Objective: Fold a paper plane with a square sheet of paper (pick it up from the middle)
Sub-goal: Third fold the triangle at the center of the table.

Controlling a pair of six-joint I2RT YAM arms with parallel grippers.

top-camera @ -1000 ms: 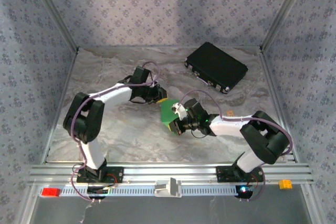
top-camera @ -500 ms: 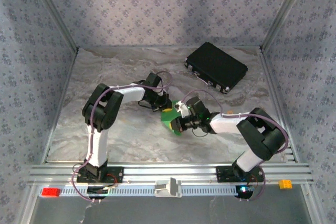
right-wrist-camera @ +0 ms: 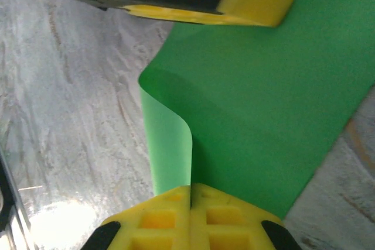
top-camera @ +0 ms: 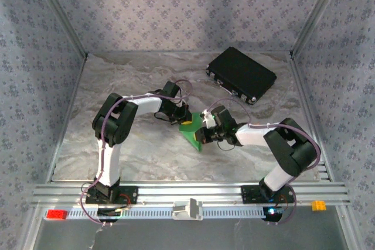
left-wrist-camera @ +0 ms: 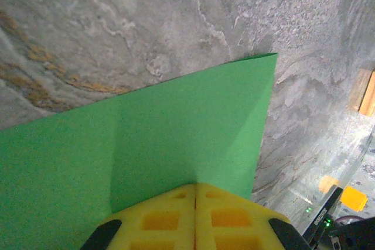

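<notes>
L gripper (left-wrist-camera: pixel 195 191) & R gripper (right-wrist-camera: pixel 190 191), jaws both pinching square sheet of paper (left-wrist-camera: pixel 193 121); I need sync'd moves, no pulling, or it tears.

The marbled table (top-camera: pixel 117 100) bears a black case (top-camera: pixel 241 75) and the green paper (top-camera: pixel 190 135).

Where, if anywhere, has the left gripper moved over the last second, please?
Yes. The left gripper has shifted right and toward the near rail, judged against the unmoved black case, and is now shut on the square sheet of paper.
</notes>
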